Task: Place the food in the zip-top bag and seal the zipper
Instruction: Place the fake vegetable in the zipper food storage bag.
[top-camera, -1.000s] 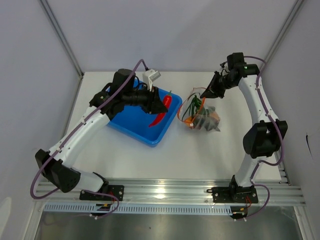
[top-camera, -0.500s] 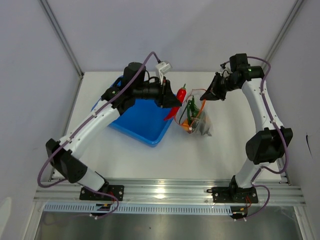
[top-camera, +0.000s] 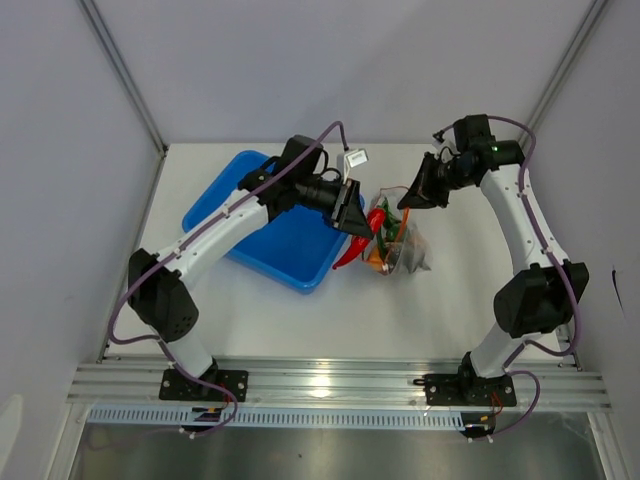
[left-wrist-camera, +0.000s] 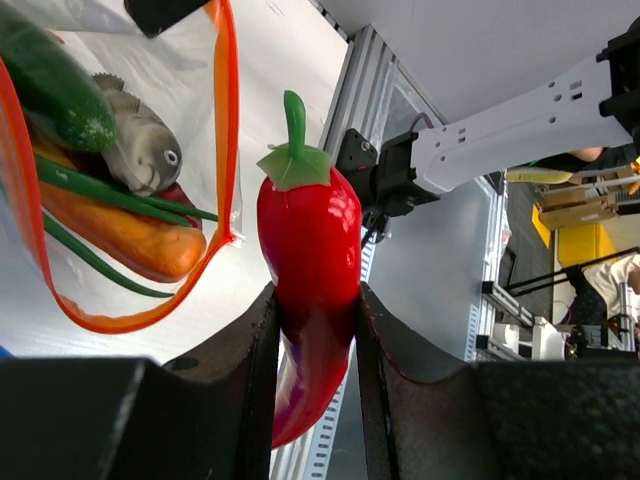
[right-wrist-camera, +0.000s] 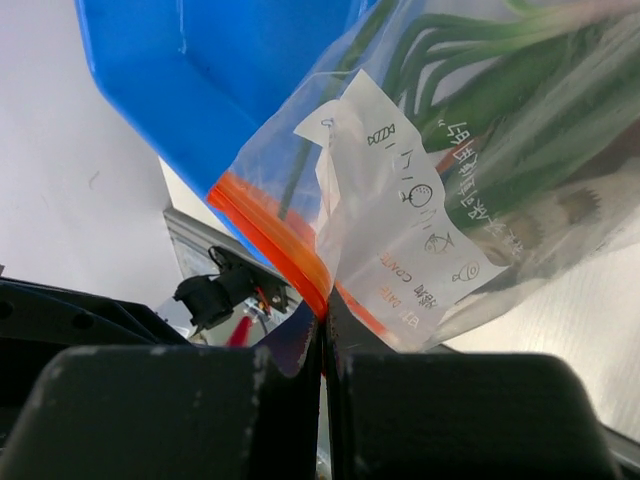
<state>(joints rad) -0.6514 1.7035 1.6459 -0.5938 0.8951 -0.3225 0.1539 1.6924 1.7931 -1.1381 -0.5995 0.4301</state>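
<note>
Glossy chili (left-wrist-camera: 308, 250) shifted, crinkly clear bag (right-wrist-camera: 420, 200)

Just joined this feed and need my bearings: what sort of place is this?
Likely a robot lab cell, not a kitchen: plain white tabletop, pale panel walls around it, aluminium mounting rail along the near edge.
</note>
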